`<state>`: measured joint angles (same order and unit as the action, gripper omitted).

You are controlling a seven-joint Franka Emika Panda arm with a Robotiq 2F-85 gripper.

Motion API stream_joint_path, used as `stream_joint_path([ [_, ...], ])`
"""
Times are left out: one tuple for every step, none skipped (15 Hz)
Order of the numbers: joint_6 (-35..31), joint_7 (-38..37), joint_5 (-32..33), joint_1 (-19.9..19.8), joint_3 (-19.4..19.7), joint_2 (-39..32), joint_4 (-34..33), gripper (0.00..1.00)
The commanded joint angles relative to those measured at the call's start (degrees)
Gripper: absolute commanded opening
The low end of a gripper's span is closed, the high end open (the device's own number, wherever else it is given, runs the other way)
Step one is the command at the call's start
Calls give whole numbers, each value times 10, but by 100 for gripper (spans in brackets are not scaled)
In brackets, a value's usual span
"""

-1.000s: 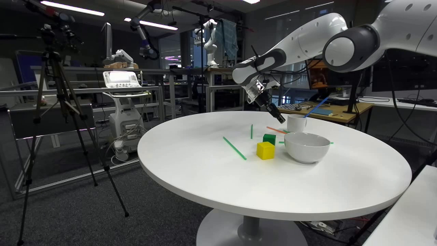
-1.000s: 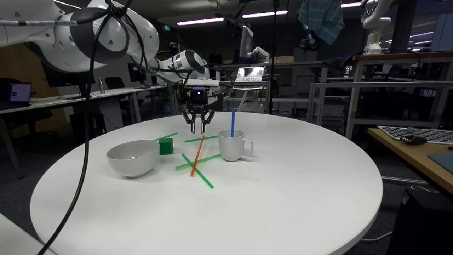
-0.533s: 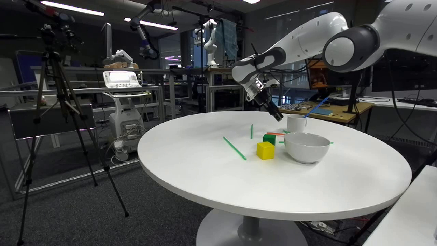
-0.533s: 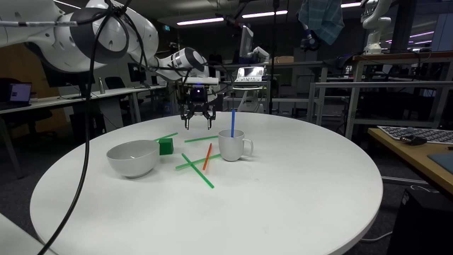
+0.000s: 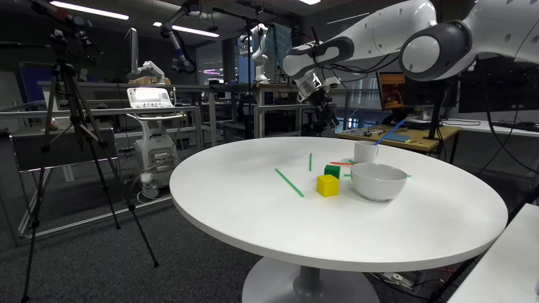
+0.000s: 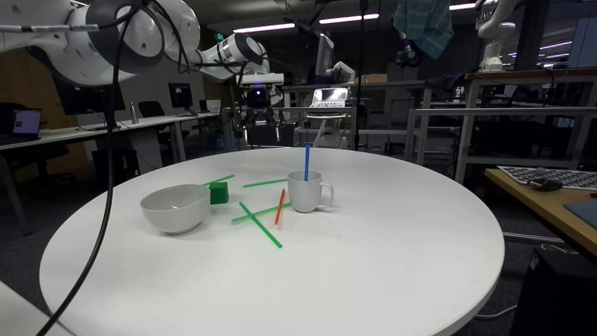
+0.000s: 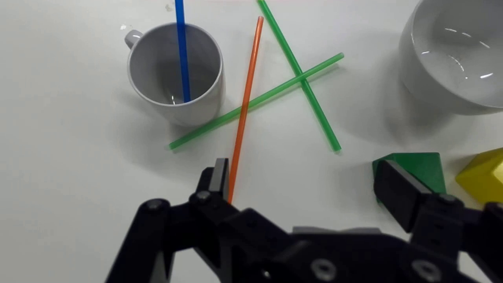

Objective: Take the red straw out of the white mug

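The red straw [image 7: 244, 111] was found lying on the bench [image 6: 364, 270], outside the white mug [image 6: 304, 197] and just beside it. In the wrist view it is seen slanting from upper middle down toward lower middle, its lower end being hidden by the gripper [image 7: 304, 165]. A green straw [image 7: 275, 91] is crossed by it; whether that green straw is touched by the mug cannot be determined. A second green straw [image 7: 313, 103], to the right of the red one in the wrist view, is crossed with the first.

The mug was noted standing upright, at upper left of the wrist frame. A blue straw [image 6: 307, 162] is contained in it, tilted and projecting above the rim.

In both exterior views the gripper is seen raised above the level of the bench, well apart from the red straw. Its fingers [image 7: 219, 177] are spread wide.

A white bowl [image 6: 172, 219] is placed at left of the bench in an exterior view. Near it, a green cube [image 5: 332, 171] is partly covered by a yellow cube [image 5: 327, 186] in an exterior view. A third green straw [image 5: 310, 162] and a fourth green straw [image 5: 289, 182] are seen to the left of the cubes there. The robot arm [image 5: 383, 33] is extended from upper right.
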<state>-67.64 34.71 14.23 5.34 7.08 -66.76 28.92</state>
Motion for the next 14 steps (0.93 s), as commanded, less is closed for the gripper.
stream_joint_path([
  [5, 11, -3, -3, -2, 28, -20, 100],
  [3, 11, -3, -4, -1, 37, -21, 100],
  [26, 12, 5, -10, -13, 16, -75, 100],
  [25, 9, 3, -11, -14, 22, -79, 100],
  [23, 7, 2, -11, -13, 24, -87, 100],
  [21, 5, 2, -12, -12, 26, -94, 100],
  [1, 0, 0, -4, -3, 31, -57, 100],
  [1, 0, 0, -5, -3, 31, -66, 100],
  [1, 0, 0, -5, -3, 31, -71, 100],
  [1, 0, 0, -6, -3, 31, -72, 100],
  [1, 0, 0, -6, -3, 31, -72, 100],
  [1, 0, 0, -7, -3, 31, -72, 100],
  [1, 0, 0, -7, -4, 31, -72, 100],
  [1, 0, 0, -7, -4, 31, -72, 100],
])
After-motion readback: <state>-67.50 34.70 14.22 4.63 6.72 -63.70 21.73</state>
